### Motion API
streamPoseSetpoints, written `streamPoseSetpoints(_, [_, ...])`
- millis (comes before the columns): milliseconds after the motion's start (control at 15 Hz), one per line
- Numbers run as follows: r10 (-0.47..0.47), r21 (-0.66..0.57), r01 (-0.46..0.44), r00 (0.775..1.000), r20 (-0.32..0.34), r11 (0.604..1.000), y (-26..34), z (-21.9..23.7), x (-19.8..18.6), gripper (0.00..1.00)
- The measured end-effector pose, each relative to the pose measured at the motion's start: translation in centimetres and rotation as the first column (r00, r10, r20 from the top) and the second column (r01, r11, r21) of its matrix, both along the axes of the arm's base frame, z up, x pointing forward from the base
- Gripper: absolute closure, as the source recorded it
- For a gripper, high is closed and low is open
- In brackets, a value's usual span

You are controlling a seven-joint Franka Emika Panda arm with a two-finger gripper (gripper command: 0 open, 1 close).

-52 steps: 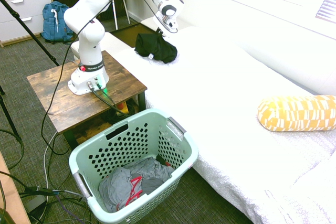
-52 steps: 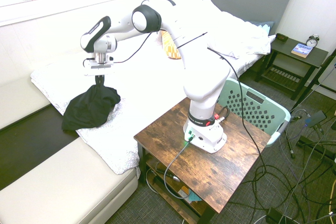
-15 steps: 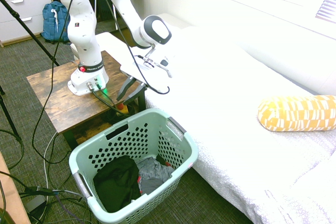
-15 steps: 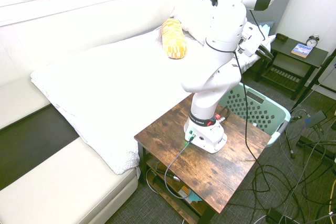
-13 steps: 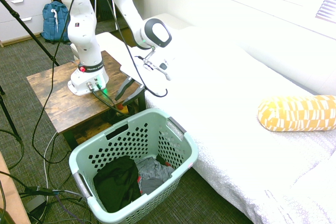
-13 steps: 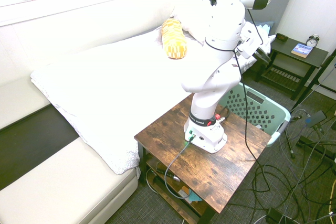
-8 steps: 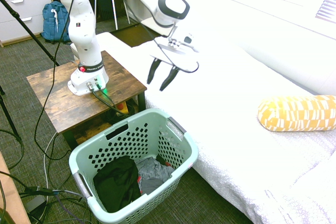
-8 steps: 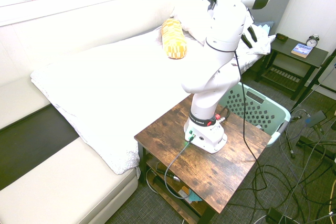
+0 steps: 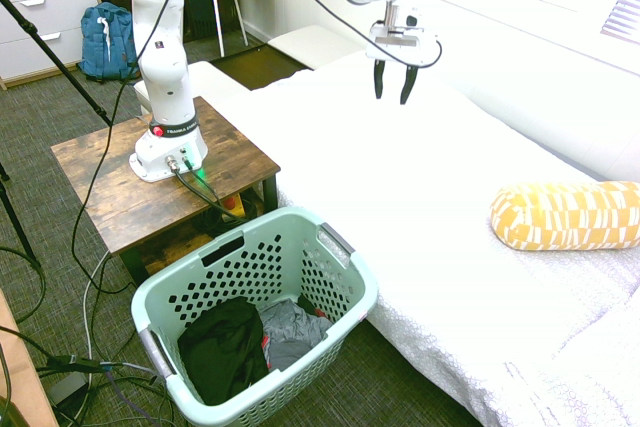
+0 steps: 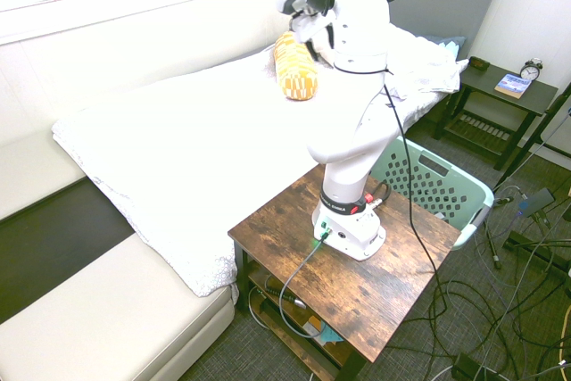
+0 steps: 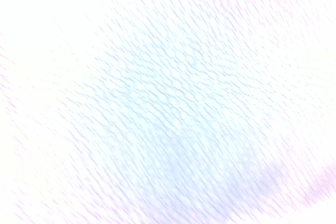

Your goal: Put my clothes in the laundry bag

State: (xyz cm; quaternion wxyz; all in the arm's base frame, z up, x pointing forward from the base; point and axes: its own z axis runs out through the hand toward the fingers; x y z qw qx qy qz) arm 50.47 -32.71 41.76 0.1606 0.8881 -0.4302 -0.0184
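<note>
Black garment [image 9: 222, 349] inside laundry basket [image 9: 355, 320], beside grey clothes [image 9: 292, 331], bunched, long axis unclear. Small table [image 9: 98, 152] just beyond basket's rim. Farther off, gripper [image 9: 394, 97] spread apart, empty, above bed [image 9: 400, 207]; any reach back would run down toward basket.

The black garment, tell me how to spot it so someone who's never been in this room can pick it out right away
Beside the bed stands a mint-green laundry basket with perforated sides and grey handles. Inside, the black garment lies bunched up; it is plain dark cloth, unlike the grey clothes with red trim next to it.
</note>
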Motion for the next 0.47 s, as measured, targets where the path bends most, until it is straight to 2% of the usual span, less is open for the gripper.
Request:
streamPoseSetpoints(67, [0.027, 0.026, -0.029, 0.997, 0.068, 0.999, 5.1, -0.6, 3.5, 0.00])
streamPoseSetpoints(200, [0.130, 0.068, -0.143, 0.976, 0.176, 0.987, 16.6, -3.0, 8.8, 0.00])
streamPoseSetpoints(333, [0.256, 0.072, -0.283, 0.929, 0.266, 0.956, 27.4, -5.3, 11.5, 0.00])
streamPoseSetpoints(400, [0.282, 0.097, -0.327, 0.907, 0.313, 0.940, 31.6, -5.6, 12.0, 0.00])
streamPoseSetpoints(467, [0.287, 0.155, -0.356, 0.893, 0.346, 0.922, 35.0, -5.7, 12.0, 0.00])
